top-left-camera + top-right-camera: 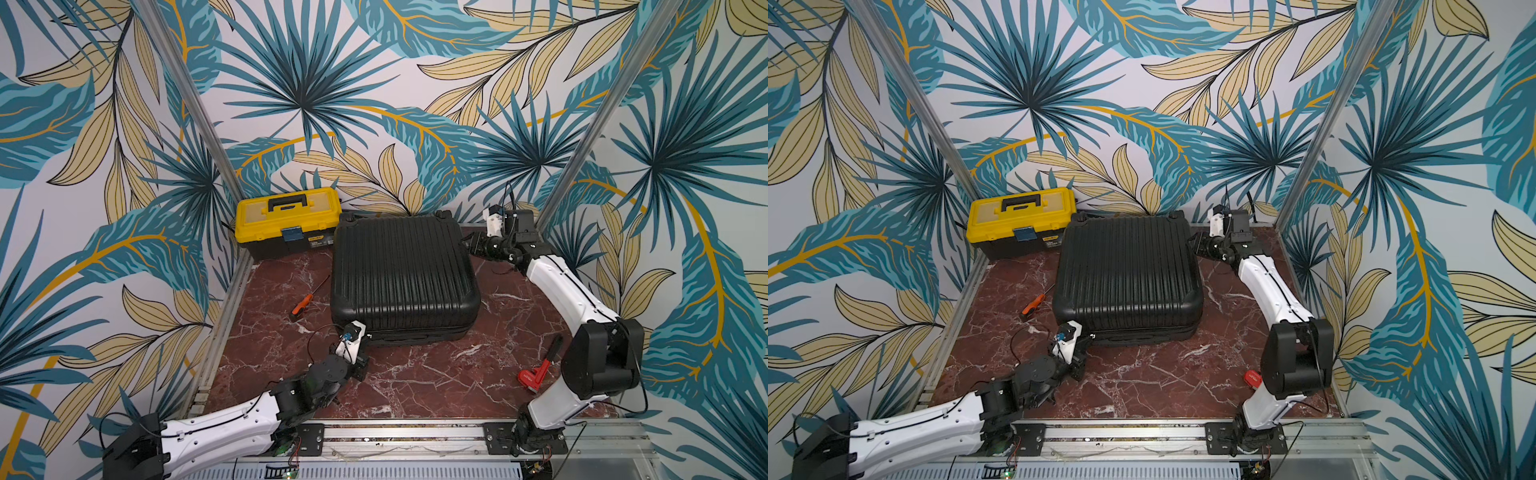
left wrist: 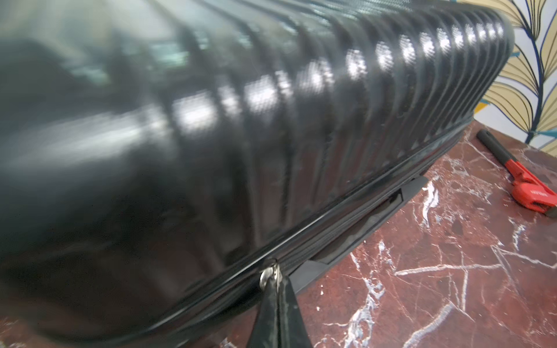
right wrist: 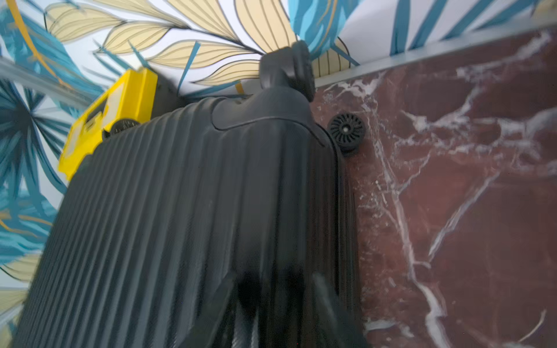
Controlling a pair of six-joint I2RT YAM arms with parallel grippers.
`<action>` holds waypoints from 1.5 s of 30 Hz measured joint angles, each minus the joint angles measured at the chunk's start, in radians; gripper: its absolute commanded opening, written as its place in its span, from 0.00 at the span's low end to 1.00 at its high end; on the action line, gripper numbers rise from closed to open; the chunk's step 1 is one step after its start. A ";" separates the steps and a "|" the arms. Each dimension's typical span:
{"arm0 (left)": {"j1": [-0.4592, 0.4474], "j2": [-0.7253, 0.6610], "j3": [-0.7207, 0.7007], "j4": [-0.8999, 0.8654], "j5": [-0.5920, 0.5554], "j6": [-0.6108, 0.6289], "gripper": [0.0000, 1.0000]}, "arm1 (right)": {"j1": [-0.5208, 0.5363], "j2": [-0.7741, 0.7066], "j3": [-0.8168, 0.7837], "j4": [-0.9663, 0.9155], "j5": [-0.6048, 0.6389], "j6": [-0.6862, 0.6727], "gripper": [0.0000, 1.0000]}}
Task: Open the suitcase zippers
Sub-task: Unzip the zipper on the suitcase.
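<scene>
Left claw [image 2: 275, 289] pinches zipper pull [image 2: 269, 275] at suitcase [image 1: 403, 274] edge.

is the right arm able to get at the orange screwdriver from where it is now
Probably not easily: the right gripper sits at the suitcase's far right corner, and the orange screwdriver lies on the case's opposite side, so the suitcase blocks the way.

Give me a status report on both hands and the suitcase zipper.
Left hand shut on zipper pull at near seam. Right hand at suitcase far corner, grip unclear. Suitcase closed. Nothing blocking.
</scene>
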 measured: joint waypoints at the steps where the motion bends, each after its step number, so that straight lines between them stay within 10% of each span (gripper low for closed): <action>1: 0.000 0.022 0.010 0.006 0.006 0.000 0.00 | 0.005 -0.035 -0.055 0.045 0.016 0.036 0.46; 9: -0.023 0.180 0.090 0.057 0.050 0.008 0.00 | 0.049 -0.246 -0.387 0.335 0.105 0.293 0.47; 25: -0.161 0.719 0.550 0.073 0.176 0.099 0.02 | 0.102 -0.284 -0.517 0.523 0.183 0.422 0.49; 35: -0.166 0.655 0.530 0.080 0.256 0.135 0.56 | 0.159 -0.517 -0.515 0.134 0.259 0.333 0.61; 45: -0.074 0.206 0.677 -0.465 0.138 -0.149 0.71 | 0.601 -0.797 -0.535 -0.193 0.515 0.175 0.56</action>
